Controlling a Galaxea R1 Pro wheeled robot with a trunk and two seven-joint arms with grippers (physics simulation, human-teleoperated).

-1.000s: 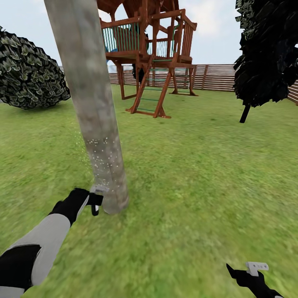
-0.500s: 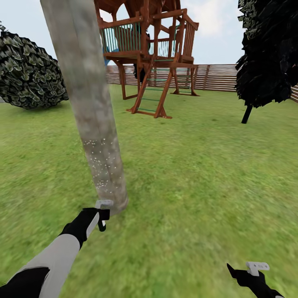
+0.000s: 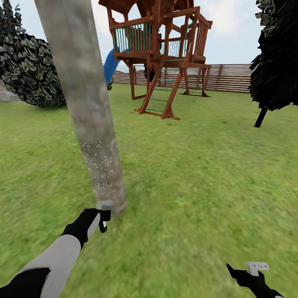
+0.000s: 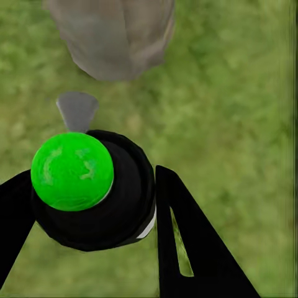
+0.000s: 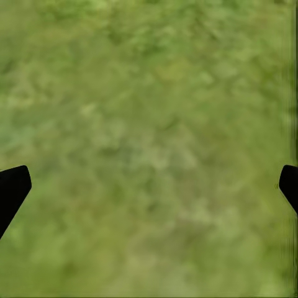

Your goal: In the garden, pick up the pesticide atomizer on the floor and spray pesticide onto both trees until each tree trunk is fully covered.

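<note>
Spraying at the first trunk

Grass is lying under my right gripper (image 5: 149, 180), whose fingers are spread wide and carrying nothing. My left gripper (image 4: 93, 198) is clamping its fingers round the pesticide atomizer (image 4: 87, 186), dark-bodied with a green top, its nozzle aiming at the foot of the tree trunk (image 3: 89, 116) just beyond. White droplets are speckling only the lower trunk; the upper part is looking bare, so I judge this tree part-covered and a second tree yet to do.

Wooden play tower (image 3: 163, 58) on lawn (image 3: 198, 165)
</note>
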